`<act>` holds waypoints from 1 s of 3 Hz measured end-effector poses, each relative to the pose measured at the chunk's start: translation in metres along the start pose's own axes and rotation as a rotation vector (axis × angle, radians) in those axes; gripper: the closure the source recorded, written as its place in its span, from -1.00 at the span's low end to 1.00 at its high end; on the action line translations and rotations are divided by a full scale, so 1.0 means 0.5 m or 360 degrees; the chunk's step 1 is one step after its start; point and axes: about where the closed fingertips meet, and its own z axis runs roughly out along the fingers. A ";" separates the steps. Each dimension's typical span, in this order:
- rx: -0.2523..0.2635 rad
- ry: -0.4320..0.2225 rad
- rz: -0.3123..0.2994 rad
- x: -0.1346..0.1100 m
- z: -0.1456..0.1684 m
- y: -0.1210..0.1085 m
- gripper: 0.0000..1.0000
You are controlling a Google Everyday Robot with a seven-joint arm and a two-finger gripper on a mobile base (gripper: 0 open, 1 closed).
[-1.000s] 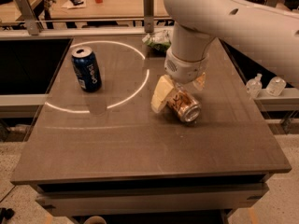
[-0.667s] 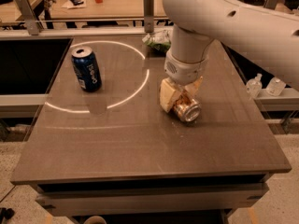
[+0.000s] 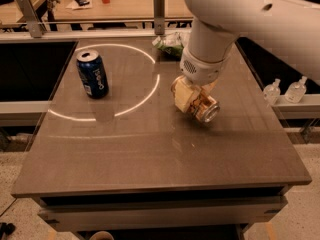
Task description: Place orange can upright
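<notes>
The orange can (image 3: 205, 109) is on its side, its silver end facing the front right, just above or on the dark table (image 3: 150, 159), right of centre. My gripper (image 3: 192, 100) hangs from the white arm and its pale fingers (image 3: 182, 96) are closed around the can's body. The far finger is mostly hidden behind the can.
A dark blue can (image 3: 93, 74) stands upright at the table's back left, inside a bright light ring. A green bag (image 3: 171, 43) lies at the back edge behind the arm. Two small clear bottles (image 3: 286, 90) stand on a ledge to the right.
The fingers have closed in on the can, and the can has lifted or tilted slightly; the blue can has not moved.
</notes>
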 end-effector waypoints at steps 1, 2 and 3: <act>-0.0030 -0.0328 -0.0168 -0.021 -0.099 0.016 1.00; -0.0113 -0.0702 -0.0251 -0.037 -0.176 0.013 1.00; -0.0245 -0.1051 -0.0295 -0.054 -0.229 -0.004 1.00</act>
